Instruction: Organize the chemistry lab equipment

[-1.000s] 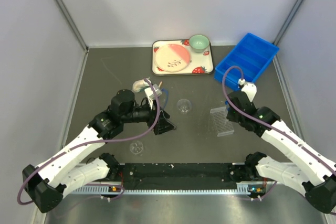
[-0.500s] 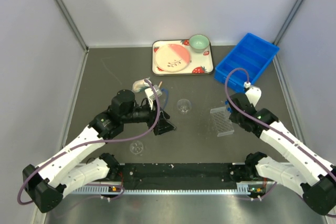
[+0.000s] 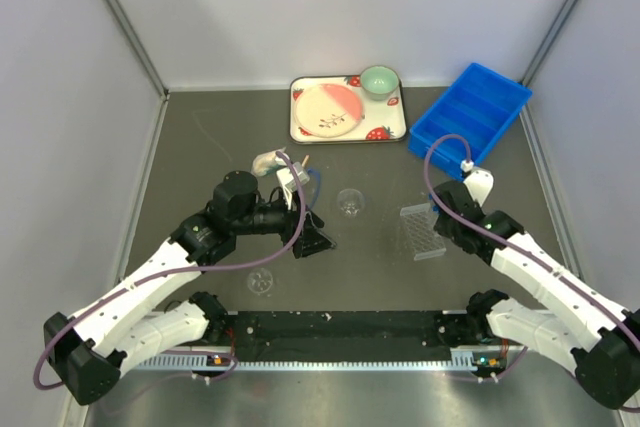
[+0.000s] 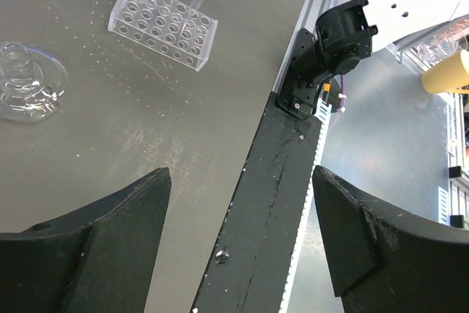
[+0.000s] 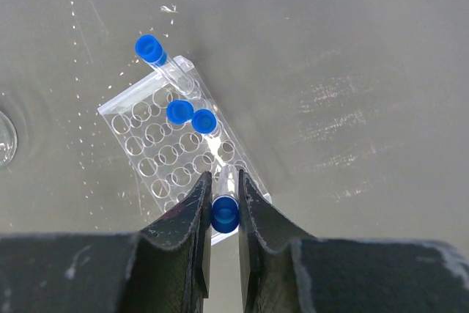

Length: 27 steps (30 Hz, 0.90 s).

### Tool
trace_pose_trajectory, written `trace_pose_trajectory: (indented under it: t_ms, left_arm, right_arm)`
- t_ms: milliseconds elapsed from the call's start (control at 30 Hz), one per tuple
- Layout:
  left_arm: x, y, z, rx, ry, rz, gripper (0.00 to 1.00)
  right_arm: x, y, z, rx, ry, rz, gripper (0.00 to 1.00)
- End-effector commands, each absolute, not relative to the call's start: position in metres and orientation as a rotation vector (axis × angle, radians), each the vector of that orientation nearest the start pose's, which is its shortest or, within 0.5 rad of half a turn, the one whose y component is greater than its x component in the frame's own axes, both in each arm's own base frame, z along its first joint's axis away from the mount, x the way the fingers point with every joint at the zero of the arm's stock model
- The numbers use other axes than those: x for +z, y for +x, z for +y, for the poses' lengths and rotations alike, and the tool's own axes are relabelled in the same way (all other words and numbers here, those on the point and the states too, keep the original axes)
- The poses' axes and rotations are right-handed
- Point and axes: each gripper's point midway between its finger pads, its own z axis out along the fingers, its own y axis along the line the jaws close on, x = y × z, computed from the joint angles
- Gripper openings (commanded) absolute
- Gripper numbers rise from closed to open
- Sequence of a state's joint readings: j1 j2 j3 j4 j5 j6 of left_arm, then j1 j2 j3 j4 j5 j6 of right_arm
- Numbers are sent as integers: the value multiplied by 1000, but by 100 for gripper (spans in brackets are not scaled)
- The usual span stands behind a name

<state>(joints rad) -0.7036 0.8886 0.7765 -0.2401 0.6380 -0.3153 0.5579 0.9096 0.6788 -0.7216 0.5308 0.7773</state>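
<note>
Right claw: my right claw [image 5: 223,181] is clamped on a thin clear blue-capped tube [image 5: 225,212], just above the clear rectangular plastic tube rack [image 5: 146,137]
Left claw: my left claw [image 4: 240,181] gapes wide, holding nothing
Doing it well: I'd centre the tube over a free hole below my fingers, hold it upright and lower it slowly
Tubes: four, three at the rack ahead of my fingers, one of those leaning
Racks: one
Dishes: two round clear glass dishes [image 3: 350,203], both left of my right claw

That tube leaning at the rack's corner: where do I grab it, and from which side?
Probably just below the blue cap of the leaning tube, where it stands free of the rack. Come from above, tilted to match its lean; the wider cap should stop it slipping.
</note>
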Motion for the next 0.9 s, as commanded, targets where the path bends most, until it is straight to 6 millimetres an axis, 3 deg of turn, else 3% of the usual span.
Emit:
trace_pose_trajectory:
  t_ms: [0,867]
  left_arm:
    - [248,144,-275,-1280,863,1844,83]
    - [243,145,-276,-1282,868,1858,82]
  right_arm:
    - [116,238,71,2,451,2272,0]
    - [108,242,59,-113,417,2266,0]
